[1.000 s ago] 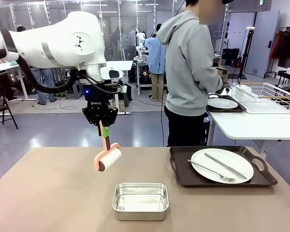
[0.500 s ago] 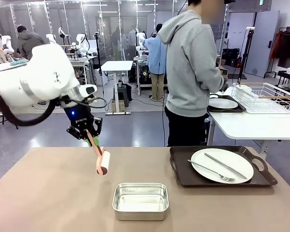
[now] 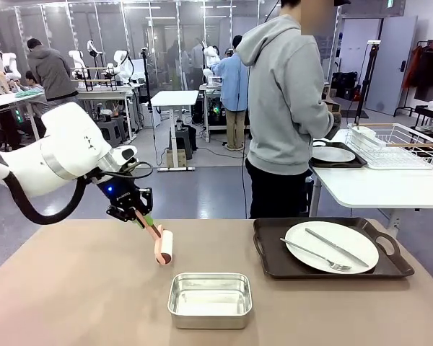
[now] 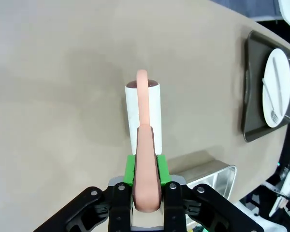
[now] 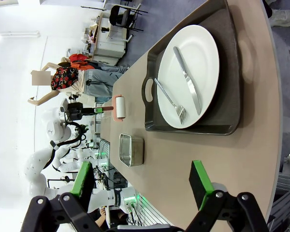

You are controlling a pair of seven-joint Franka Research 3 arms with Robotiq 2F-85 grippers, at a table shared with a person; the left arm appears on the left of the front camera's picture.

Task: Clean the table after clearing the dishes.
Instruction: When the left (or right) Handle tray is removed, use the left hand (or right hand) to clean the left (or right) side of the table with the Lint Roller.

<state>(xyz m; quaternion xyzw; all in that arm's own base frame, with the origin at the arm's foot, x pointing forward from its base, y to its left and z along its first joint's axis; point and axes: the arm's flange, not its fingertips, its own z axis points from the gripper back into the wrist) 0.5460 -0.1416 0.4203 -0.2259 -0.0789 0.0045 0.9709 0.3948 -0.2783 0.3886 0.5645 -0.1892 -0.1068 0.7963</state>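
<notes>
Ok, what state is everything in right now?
left gripper: shut on the handle of the lint roller.
lint roller: tilted, roll low at the table; contact unclear.
right gripper: open, empty.
steel pan: upright, empty.
plate: on the tray, fork and knife lying on it.
tray: on the table, not yet cleared.

The lint roller (image 3: pixel 164 247) extends from the left claw (image 3: pixel 146 220) down to the bench (image 3: pixel 72 288); contact with the surface cannot be confirmed. The steel pan (image 3: pixel 209 297) sits on the bench just right of the claw, nearer the robot's side. The tray (image 3: pixel 263 249) lies well to the claw's right and carries a plate (image 3: pixel 310 236); a fork (image 3: pixel 314 254) and a knife (image 3: pixel 337 247) lie on the plate. A person (image 3: pixel 281 108) stands behind the bench, beyond the tray's left end.
</notes>
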